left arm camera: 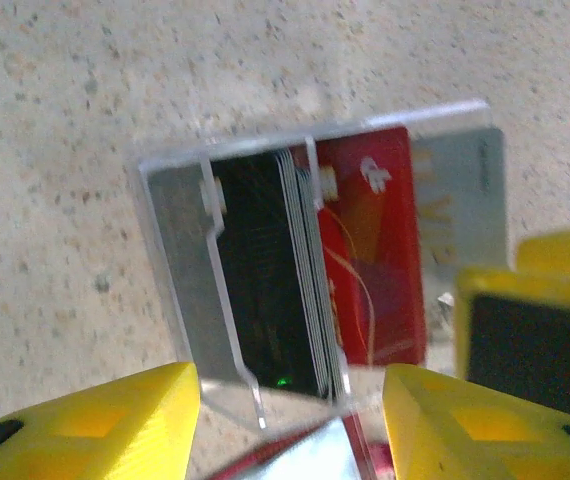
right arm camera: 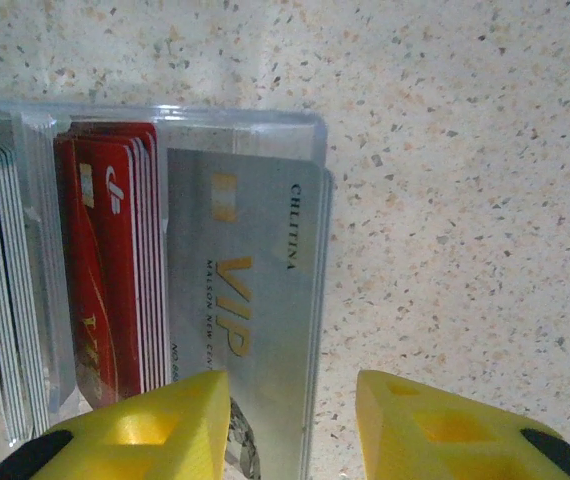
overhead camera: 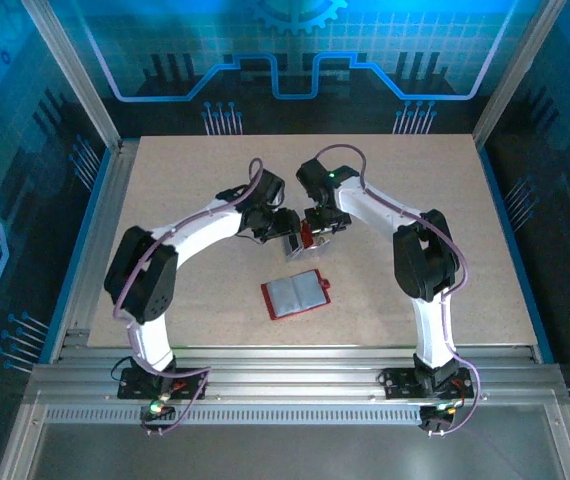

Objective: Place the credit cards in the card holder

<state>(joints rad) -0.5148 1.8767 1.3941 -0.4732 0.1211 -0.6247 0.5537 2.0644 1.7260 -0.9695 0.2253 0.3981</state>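
The card holder (overhead camera: 295, 294), a red wallet, lies open on the table with its grey sleeves up; its edge (left arm camera: 305, 458) also peeks in at the bottom of the left wrist view. Just behind it the credit cards stand in a clear tray (overhead camera: 295, 243): a dark stack (left arm camera: 265, 270), red cards (left arm camera: 370, 250) (right arm camera: 105, 270) and a silver VIP card (right arm camera: 245, 280) (left arm camera: 460, 200). My left gripper (overhead camera: 283, 238) (left arm camera: 290, 425) hangs open over the tray's near end. My right gripper (overhead camera: 317, 232) (right arm camera: 293, 430) is open, its jaws astride the silver card's outer edge.
Dark cards (right arm camera: 0, 300) fill the tray's far-left slot. The tray's clear rim (right arm camera: 265, 120) rings the cards. One yellow finger of the right gripper (left arm camera: 535, 320) sits close beside my left one. Speckled tabletop (overhead camera: 445, 200) spreads out on all sides.
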